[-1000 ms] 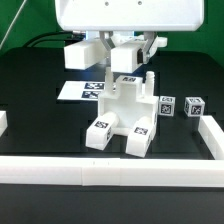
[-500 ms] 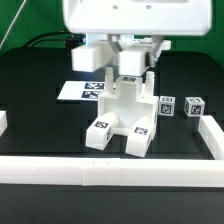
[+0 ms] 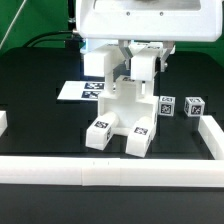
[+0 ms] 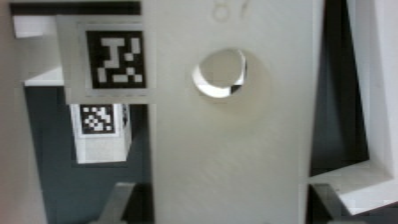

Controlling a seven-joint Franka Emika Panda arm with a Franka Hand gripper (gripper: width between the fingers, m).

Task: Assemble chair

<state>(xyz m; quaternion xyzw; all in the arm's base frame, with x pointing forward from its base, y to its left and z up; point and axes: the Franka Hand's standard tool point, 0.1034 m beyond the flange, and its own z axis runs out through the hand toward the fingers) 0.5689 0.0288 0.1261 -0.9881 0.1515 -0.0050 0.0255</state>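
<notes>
Only wrist view shows round hole [image 4: 221,75] in chair [image 4: 231,150] clamped between fingers [image 4: 361,195].

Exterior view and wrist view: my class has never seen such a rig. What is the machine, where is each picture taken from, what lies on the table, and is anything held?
The machine is one robot arm ending in a two-finger gripper; it is building a chair from white plastic parts. The exterior view comes from a camera off the arm; the wrist view from a camera on its wrist, looking along the fingers. On the black table stands the partly built chair, with the arm above it. Behind it lies the flat marker board, no part of the chair. On the exterior view's right sit two small tagged blocks, and white border rails edge the table. In the wrist view the fingers are closed on a white panel with a round hole.
</notes>
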